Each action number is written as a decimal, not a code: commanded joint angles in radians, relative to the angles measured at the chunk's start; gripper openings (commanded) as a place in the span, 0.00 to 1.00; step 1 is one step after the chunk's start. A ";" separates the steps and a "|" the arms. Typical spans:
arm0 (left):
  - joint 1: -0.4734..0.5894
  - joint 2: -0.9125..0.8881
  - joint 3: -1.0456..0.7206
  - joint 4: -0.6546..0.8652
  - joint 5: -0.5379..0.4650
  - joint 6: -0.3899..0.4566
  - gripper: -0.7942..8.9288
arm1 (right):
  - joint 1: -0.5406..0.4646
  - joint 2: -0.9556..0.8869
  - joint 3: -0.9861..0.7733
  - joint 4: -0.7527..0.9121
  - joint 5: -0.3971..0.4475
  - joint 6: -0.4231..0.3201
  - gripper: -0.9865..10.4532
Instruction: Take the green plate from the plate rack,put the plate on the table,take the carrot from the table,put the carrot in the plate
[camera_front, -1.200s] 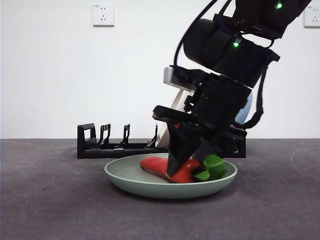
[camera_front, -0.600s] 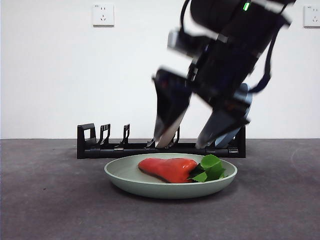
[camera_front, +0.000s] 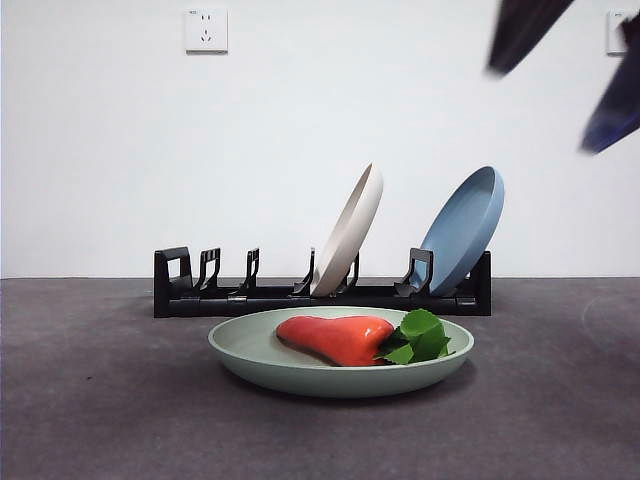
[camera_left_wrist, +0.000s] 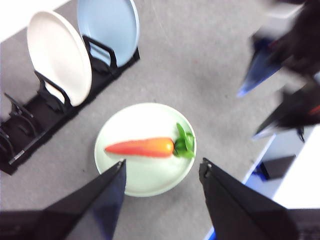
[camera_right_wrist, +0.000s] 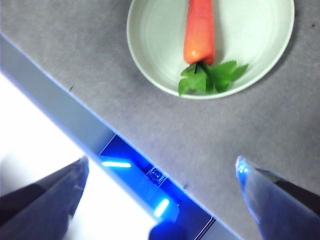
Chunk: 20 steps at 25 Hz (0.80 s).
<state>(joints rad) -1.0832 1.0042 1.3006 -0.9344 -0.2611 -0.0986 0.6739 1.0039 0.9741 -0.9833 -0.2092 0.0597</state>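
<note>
A: Risk looks low. Carrot (camera_front: 335, 338) is seen lying on its side inside the green plate (camera_front: 250, 352), leaves (camera_front: 420, 336) toward the plate's rim. Plate is set flat on the table (camera_front: 100, 420), just in front of the plate rack (camera_front: 240, 295). A roll toward the plate's rim could be caused by any knock, since the carrot body is glossy and tapered.

B: Grippers?

A: Right gripper (camera_right_wrist: 160, 185) is held high above the table edge, well off the plate, jaws spread wide, nothing between them. Left gripper (camera_left_wrist: 162, 172) is also held above the plate, jaws apart, empty. A swipe at the plate from either arm is judged unlikely.

B: Behind the plate?

A: Cream-white plate (camera_front: 350, 230) and blue plate (camera_front: 465, 228) are leaned in rack slots. A tip-out could be caused only by a rack bump.

B: Anything unclear?

A: Far rim of the green plate is visible above the carrot in the front view. Two dark blurred tips are seen at the front view's top right corner. In the left wrist view the other arm is motion-blurred.
</note>
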 joint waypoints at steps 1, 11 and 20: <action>-0.003 0.000 -0.002 -0.014 0.030 -0.006 0.34 | 0.002 -0.058 -0.007 -0.031 -0.001 -0.007 0.45; -0.003 0.000 -0.002 -0.068 0.035 -0.007 0.07 | 0.002 -0.176 -0.007 -0.047 0.000 -0.008 0.08; -0.003 0.000 -0.002 -0.069 0.029 -0.007 0.08 | 0.002 -0.180 -0.007 -0.047 0.003 -0.006 0.09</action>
<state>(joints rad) -1.0832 1.0042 1.3006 -1.0031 -0.2283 -0.0990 0.6739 0.8249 0.9741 -1.0325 -0.2081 0.0593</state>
